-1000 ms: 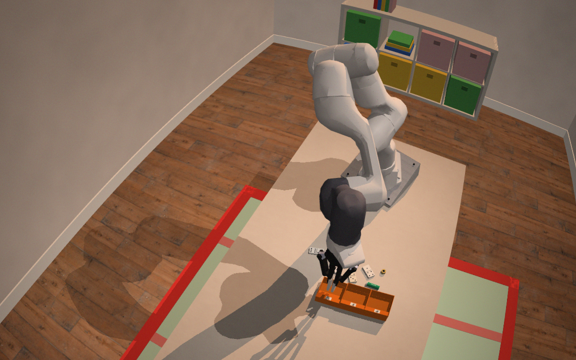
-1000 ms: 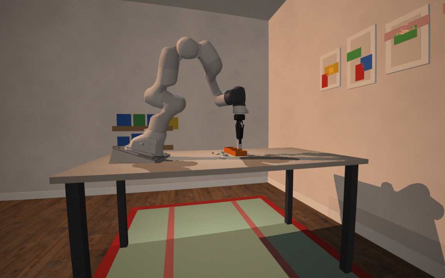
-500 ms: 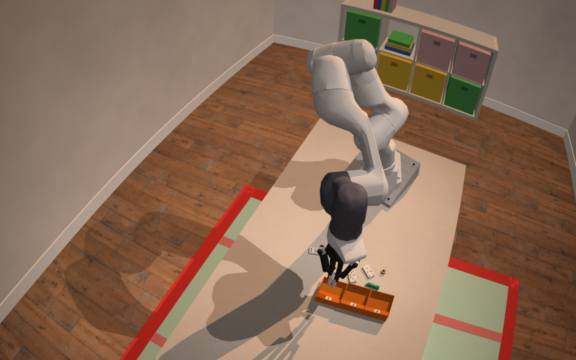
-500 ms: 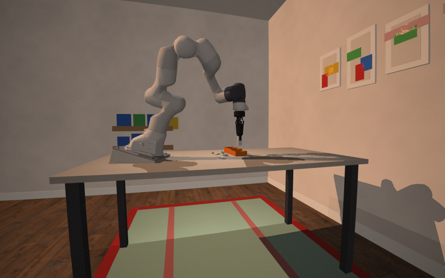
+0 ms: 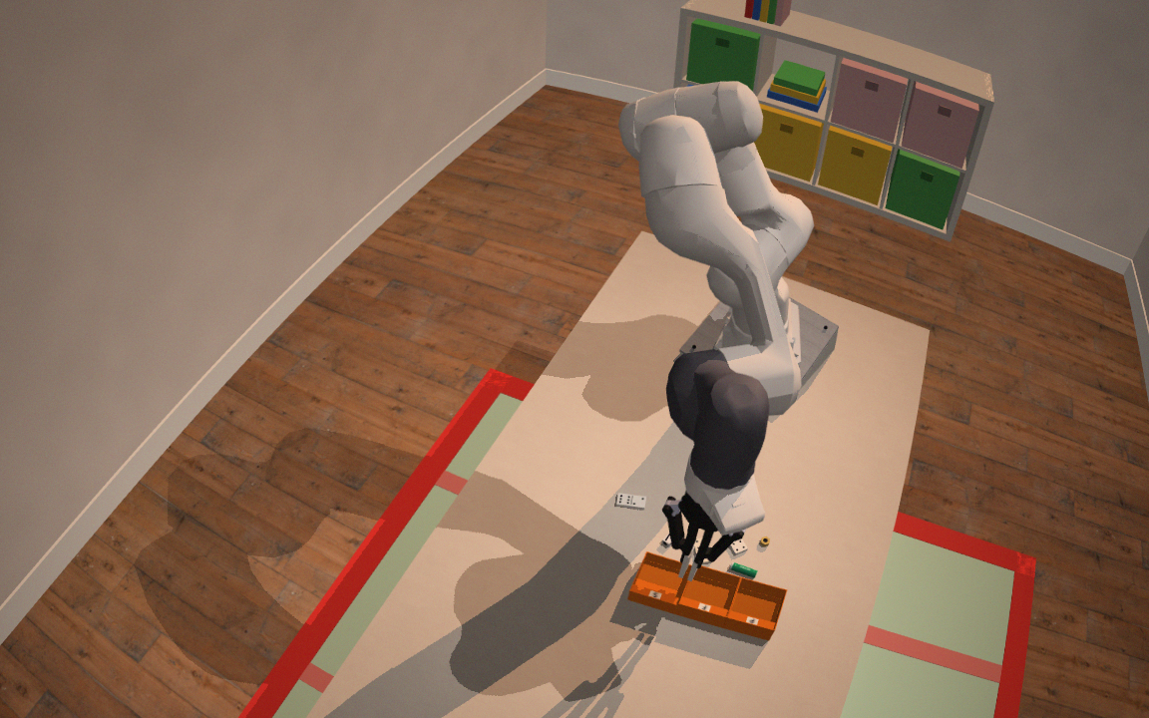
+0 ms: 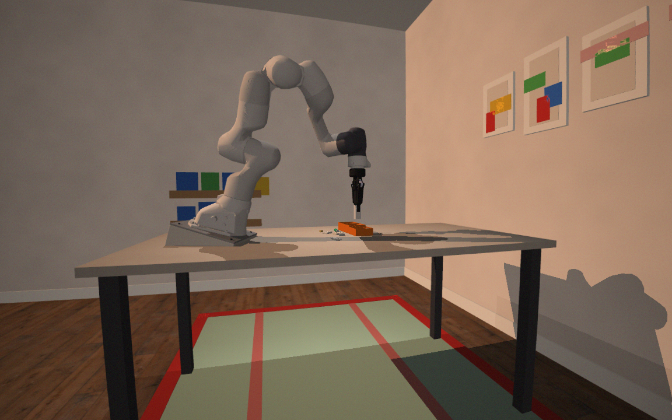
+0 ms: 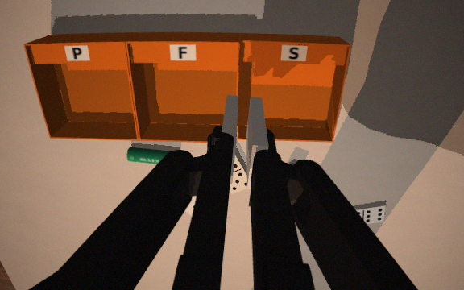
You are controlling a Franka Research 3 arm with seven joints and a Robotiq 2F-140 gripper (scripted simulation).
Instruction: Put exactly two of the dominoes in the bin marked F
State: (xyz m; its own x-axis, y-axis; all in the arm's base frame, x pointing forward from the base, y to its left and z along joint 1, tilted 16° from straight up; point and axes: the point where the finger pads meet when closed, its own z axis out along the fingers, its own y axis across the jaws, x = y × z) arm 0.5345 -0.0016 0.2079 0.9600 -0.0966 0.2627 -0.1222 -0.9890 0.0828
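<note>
Hanging above the orange three-compartment tray (image 7: 39, 89), low in the middle of the top view, the black two-finger gripper (image 7: 243, 98) has its grey pads (image 7: 230, 117) drawn almost together. Only a narrow slit is left between them, and through it a white spotted domino on the table shows. I see nothing pinched there, so I judge it closed on nothing. In the wrist view its tips sit over the wall between the middle compartment marked F (image 7: 184, 80) and the right one marked S.

All three compartments look bare, so by my reckoning no domino has gone into F yet and both are still to do. One white spotted domino (image 7: 238, 181) lies on the beige table (image 6: 301, 258) just short of the tray, glimpsed between the fingers at mid-frame. Another white domino (image 7: 370, 214) lies at the lower right of the wrist view. A third white domino (image 5: 630, 501) rests just right of the gripper in the top view. A green cylindrical battery (image 7: 147, 155) lies just before the tray's near wall, left of the gripper, and should stay put.
</note>
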